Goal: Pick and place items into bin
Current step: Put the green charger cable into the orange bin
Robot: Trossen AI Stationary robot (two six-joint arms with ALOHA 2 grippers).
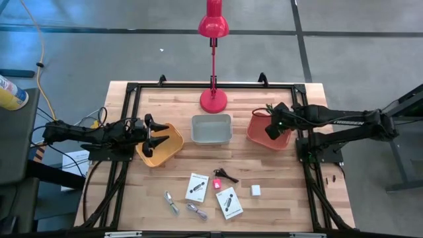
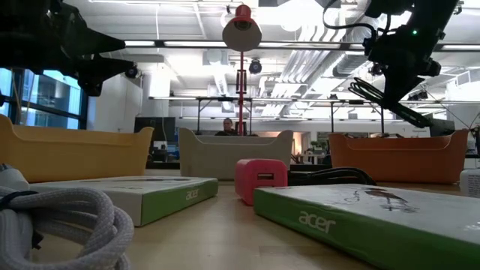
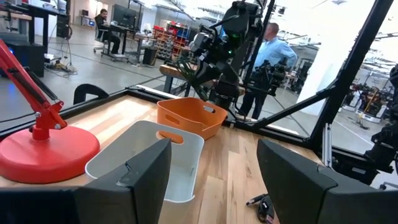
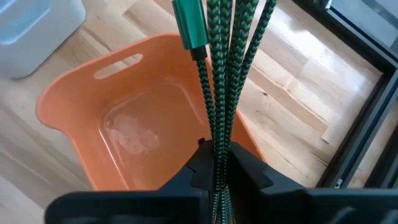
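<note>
Green braided cable [image 4: 219, 93] sits clenched in my right tool [image 4: 217, 163] above the orange bin [image 4: 81, 106]; left tool [image 3: 211, 180] released.

Three plastic bins stood in a row across the wooden table [image 1: 277, 172]: the yellow bin [image 1: 160, 145] at nine o'clock, the grey bin [image 1: 211, 129] at centre, the orange bin [image 1: 269, 130] at three o'clock. The red desk lamp [image 1: 213, 99] stood at twelve o'clock behind the grey bin. At six o'clock lay two white boxes [image 1: 197, 187], a pink cube [image 1: 217, 184] between them and a white cube [image 1: 256, 190] to their right.
</note>
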